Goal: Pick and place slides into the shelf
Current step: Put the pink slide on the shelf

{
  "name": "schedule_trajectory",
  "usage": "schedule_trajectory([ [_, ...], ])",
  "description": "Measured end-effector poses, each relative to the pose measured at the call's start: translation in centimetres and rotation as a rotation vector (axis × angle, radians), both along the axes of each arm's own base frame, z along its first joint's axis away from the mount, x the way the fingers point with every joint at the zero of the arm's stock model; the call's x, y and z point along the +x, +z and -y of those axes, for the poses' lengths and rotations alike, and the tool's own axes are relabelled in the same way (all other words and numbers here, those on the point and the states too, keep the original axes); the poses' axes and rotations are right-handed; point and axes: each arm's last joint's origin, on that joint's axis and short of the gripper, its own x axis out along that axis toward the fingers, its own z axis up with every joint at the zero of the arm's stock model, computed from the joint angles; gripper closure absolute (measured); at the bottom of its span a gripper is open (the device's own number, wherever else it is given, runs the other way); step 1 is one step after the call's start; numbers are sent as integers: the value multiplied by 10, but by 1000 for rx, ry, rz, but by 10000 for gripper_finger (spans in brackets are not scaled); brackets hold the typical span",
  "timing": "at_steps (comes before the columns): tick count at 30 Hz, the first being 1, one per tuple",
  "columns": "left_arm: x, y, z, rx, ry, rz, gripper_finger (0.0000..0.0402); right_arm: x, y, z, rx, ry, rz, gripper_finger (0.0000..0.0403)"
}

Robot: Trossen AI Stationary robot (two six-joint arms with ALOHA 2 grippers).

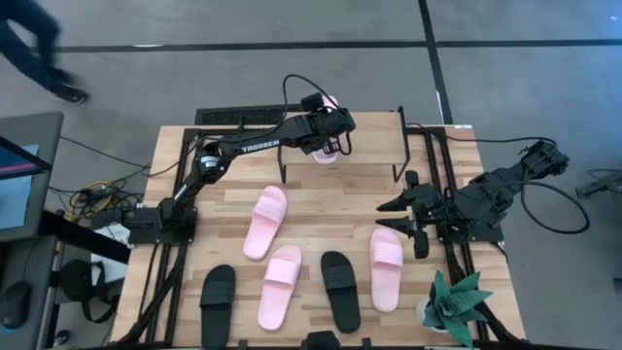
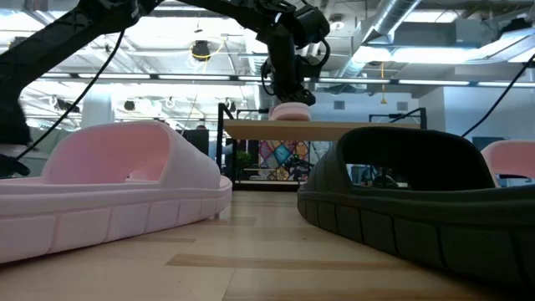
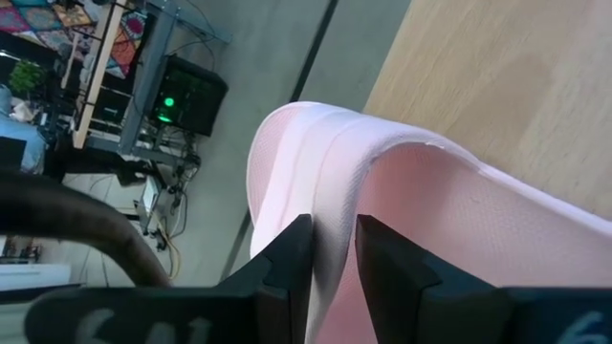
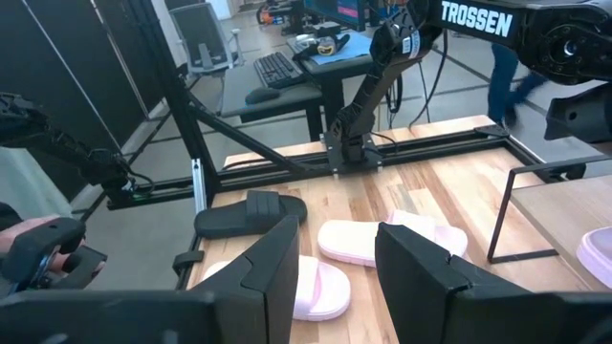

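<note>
1. The left gripper (image 1: pixel 335 131) is stretched out over the shelf (image 1: pixel 374 146), at the end of the top board farthest from the potted plant (image 1: pixel 457 306). Its fingers (image 3: pixel 292 253) pinch the edge of a pale pink slide (image 3: pixel 430 239), a hold that lets the sole hang down toward the board.
2. In the low view that pink slide (image 2: pixel 290 111) sits at or just above the shelf top (image 2: pixel 334 130); I cannot tell whether it touches yet. I judge the arm is in the act of placing it.
3. The right gripper (image 1: pixel 398 214) waits beside the shelf, on the plant's side, fingers (image 4: pixel 277 263) spread with nothing between them, probably held clear so the arms don't cross.
4. Five slides lie on the desk (image 1: pixel 321 209) in front of the shelf, away from its legs: three pink (image 1: pixel 265 222) (image 1: pixel 280 287) (image 1: pixel 386 269) and two black (image 1: pixel 217 303) (image 1: pixel 341 290). All lie strap-up, open to a grasp from above.
5. The shelf top has bare board left beside the held slide.
</note>
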Motion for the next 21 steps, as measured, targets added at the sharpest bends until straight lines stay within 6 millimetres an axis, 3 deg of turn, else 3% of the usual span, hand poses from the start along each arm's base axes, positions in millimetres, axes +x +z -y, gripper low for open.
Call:
schedule_trajectory([
  [21,0,0,1,-8,-1,5,331,0,0,0,-1,0,0,275],
])
